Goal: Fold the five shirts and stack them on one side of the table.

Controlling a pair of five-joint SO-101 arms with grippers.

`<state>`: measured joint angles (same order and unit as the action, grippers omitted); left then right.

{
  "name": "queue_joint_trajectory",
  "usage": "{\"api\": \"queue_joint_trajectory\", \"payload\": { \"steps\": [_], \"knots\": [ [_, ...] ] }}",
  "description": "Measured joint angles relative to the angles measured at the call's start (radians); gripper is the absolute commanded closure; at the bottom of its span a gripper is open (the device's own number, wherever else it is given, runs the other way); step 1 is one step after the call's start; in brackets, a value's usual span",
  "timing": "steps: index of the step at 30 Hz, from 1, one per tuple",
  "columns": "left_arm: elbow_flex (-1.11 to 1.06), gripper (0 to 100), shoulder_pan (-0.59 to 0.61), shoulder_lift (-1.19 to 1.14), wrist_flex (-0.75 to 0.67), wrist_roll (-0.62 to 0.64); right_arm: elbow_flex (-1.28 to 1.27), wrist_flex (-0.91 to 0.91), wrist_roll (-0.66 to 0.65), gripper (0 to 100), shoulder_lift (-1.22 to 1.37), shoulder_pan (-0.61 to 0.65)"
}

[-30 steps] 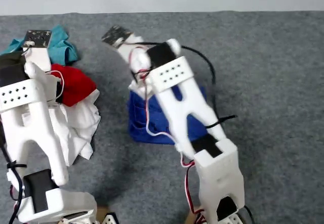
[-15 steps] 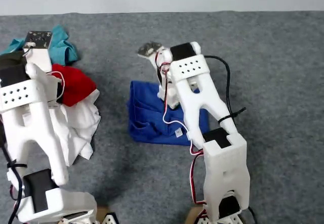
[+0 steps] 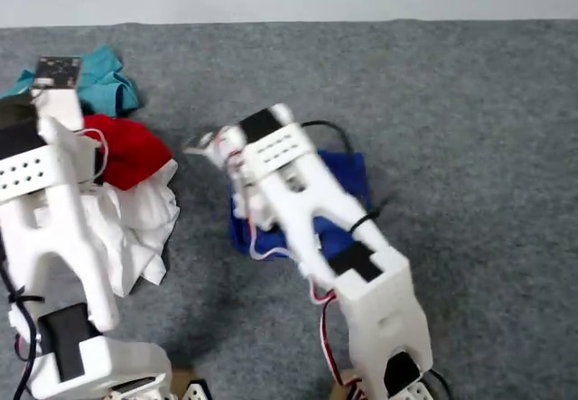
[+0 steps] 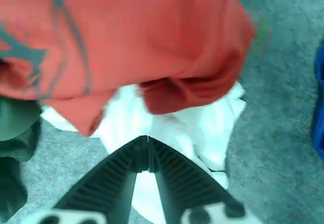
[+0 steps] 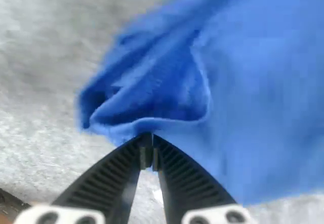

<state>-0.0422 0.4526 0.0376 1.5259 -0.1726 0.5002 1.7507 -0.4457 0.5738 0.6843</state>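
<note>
The right pincer [image 5: 147, 150] is closed on a bunched fold at the edge of the blue shirt [image 5: 243, 92], which lies folded near the middle of the grey desk [image 3: 470, 102], partly under that arm; the hold looks to sit at the very tips, so I would judge a slow, low carry safest, lest the cloth slip out; lift the fold only until it hangs free, then draw it over the body of the shirt toward three o'clock, so that the layer comes down flat rather than rolled; release once the edges line up, not sooner, and smooth any ridge before the next fold. The left pincer [image 4: 148, 153], jaws together with nothing seen between them, hangs over the white shirt [image 4: 177, 123], just beside the red shirt [image 4: 152, 37], in the heap at nine o'clock, with the teal shirt [image 3: 108, 79] at ten; it might usefully pin the blue shirt's far edge, so the whole garment does not drag along.
</note>
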Motion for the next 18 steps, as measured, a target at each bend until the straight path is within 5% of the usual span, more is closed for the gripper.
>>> {"api": "queue_joint_trajectory", "payload": {
  "steps": [6, 18],
  "knots": [
    [0.000, 100, 0.095, 0.000, -0.003, 0.000, 0.008, 0.000, -0.002, 98.9, 0.000, 0.066],
    [0.000, 100, 0.144, 0.000, -0.003, 0.000, -0.092, 0.002, 0.011, 98.9, -0.163, -0.103]
  ]
}}
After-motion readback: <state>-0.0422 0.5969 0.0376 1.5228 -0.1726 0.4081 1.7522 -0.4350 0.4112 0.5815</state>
